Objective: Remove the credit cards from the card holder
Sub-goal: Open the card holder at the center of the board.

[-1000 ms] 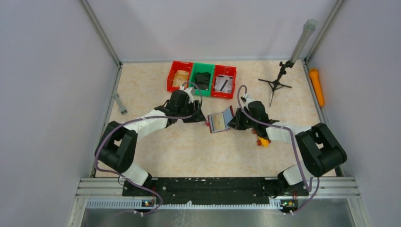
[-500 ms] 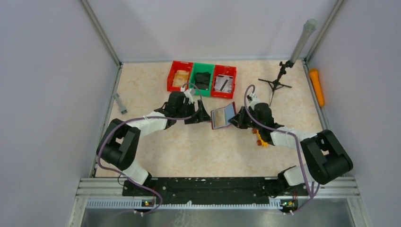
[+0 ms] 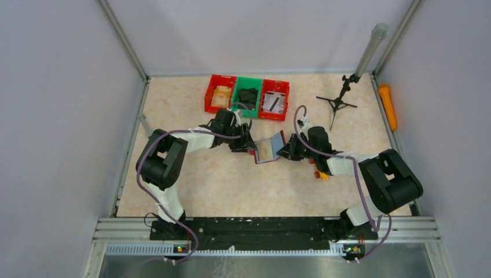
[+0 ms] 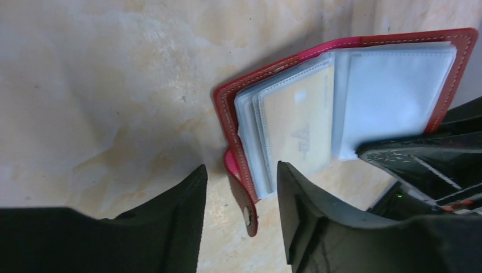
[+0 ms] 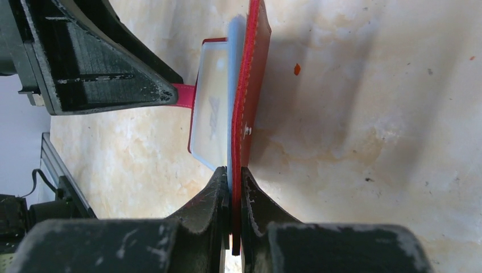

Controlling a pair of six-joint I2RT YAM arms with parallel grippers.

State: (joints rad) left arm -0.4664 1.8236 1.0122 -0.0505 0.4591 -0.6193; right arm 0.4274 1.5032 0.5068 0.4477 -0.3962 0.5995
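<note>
Judged the job barely begun: found the card holder (image 3: 267, 149) opened with one half held up at the middle of the overhead view, yet saw a tan card (image 4: 295, 122) still tucked inside and none lying loose on the table (image 3: 231, 185). Reckoned all the pulling yet to do.

Left of centre, noted the left gripper (image 3: 245, 142) with jaws parted, straddling the strap (image 4: 244, 199) at the bottom middle of the left wrist view. Seemed to be gripping nothing.

Next to the right, took in the card holder itself. Made out a stitched dark red cover (image 5: 251, 85), leather-like, rectangular with rounded corners. Counted several clear, glossy plastic sleeves (image 4: 392, 91) fanned inside it, thin and floppy-looking. Spotted a small metal snap (image 4: 246, 214) on the strap.

Farther right, saw the right gripper (image 3: 288, 152) pinched tight on the cover's edge together with one of the sleeves, at the bottom middle of the right wrist view, keeping only the right half upright.

Underneath, marked the table as hard, smooth and beige-marbled.
</note>
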